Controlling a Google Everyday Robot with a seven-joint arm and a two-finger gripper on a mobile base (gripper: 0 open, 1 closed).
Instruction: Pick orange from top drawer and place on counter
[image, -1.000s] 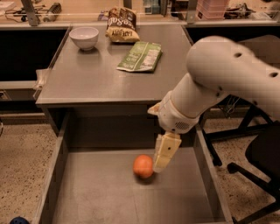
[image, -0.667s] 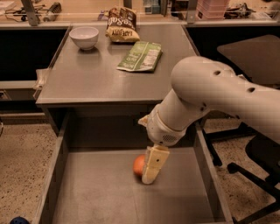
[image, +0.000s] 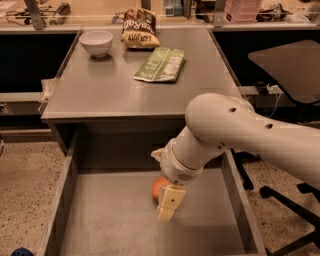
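The orange lies on the bare bottom of the open top drawer, near the middle towards the back. My gripper hangs from the white arm that reaches in from the right. It is down in the drawer, right at the orange, and covers the orange's right side. The grey counter is above and behind the drawer.
On the counter stand a white bowl at the back left, a brown chip bag and a green packet. A dark chair with its wheeled base is at the right. The drawer's side walls flank the gripper.
The arm has swung left and lower into the drawer. The gripper has gone from beside the orange on its right to over it, hiding part of it. The orange has stayed put.
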